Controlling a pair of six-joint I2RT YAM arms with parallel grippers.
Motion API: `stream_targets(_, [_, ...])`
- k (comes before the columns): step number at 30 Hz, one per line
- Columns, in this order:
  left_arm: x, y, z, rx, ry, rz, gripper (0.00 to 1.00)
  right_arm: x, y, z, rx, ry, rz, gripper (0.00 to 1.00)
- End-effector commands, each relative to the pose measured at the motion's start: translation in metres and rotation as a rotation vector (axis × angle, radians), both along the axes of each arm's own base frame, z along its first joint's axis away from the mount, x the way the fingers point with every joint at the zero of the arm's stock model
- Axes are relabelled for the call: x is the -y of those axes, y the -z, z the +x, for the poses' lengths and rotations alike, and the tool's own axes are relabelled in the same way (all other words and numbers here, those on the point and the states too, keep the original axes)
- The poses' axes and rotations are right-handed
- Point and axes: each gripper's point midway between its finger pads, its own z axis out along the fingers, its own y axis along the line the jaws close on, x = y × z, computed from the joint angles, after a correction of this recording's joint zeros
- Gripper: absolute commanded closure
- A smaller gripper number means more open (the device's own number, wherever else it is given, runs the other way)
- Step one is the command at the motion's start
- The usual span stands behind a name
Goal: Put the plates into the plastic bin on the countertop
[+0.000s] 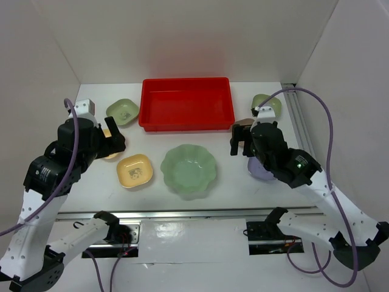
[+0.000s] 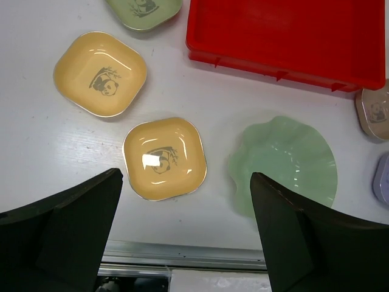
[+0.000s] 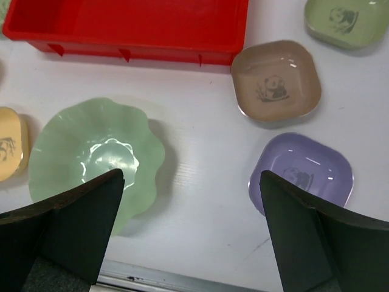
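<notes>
Closest in the overhead view: left arm (image 1: pixel 55 176) and right arm (image 1: pixel 292 164), flanking scalloped green plate (image 1: pixel 189 170) on white counter (image 1: pixel 225 182), red bin (image 1: pixel 186 103) just behind. Left wrist: left fingers (image 2: pixel 67 225) spread wide, gripping nothing, above yellow dish (image 2: pixel 164 158), that plate just right of it. Right wrist: right fingers (image 3: pixel 73 219) spread too, empty, over lavender dish (image 3: pixel 302 172), brown dish (image 3: pixel 276 79) beside bin, outside it.

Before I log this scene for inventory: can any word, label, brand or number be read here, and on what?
No text can be read in any view.
The nearer yellow dish, brown dish and lavender dish bear only a panda drawing, no lettering.
The red bin shows no marking.
</notes>
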Motion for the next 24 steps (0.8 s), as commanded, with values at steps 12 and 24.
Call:
stream_targets(12, [0.016,0.023,0.006,-0.038,0.053,-0.032,0.00,-0.100,0.135,0.049,-0.179,-0.221,0.116,0.02])
stream_targets(24, [0.014,0.024,-0.001,-0.021,0.073,-0.030,0.00,-0.123,0.246,0.044,-0.350,-0.324,0.126,0.66])
